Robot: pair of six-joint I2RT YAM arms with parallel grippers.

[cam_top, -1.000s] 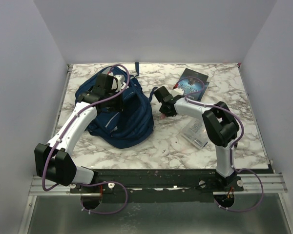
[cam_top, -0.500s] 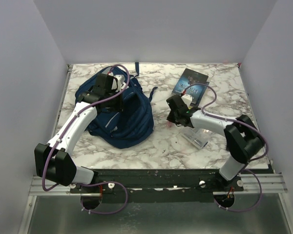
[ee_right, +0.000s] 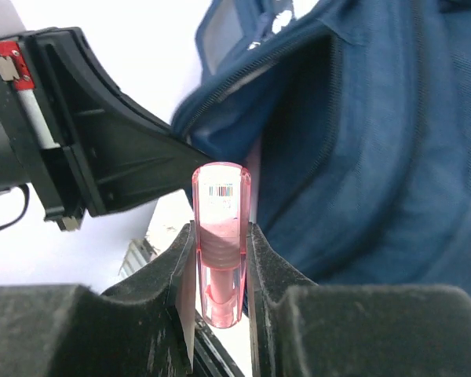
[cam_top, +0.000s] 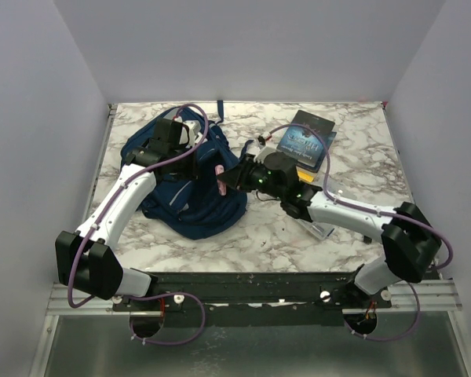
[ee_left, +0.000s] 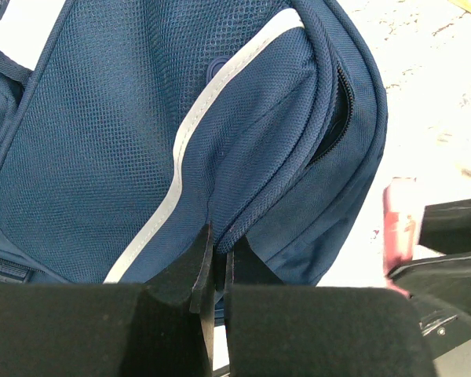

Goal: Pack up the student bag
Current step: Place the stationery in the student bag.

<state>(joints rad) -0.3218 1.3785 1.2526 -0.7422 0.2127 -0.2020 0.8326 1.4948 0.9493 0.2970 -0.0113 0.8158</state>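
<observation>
Jaws of your left gripper [ee_left: 218,253] pinch bag [ee_left: 118,133] fabric, lower centre. Your right gripper [ee_right: 220,236] clamps a pink tube [ee_right: 221,196], mid-frame, beside the bag's zip.

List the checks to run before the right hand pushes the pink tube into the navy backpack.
1. Grip of the right hand on the pink translucent plastic tube: ok, clamped between both fingers.
2. Hold of the left hand on the large navy blue fabric backpack: ok, shut on a fold.
3. Backpack's zipper opening unzipped: ok, a dark gap shows.
4. Gap wide enough for the tube: cannot tell.
5. Tube apart from the left hand: ok.
</observation>
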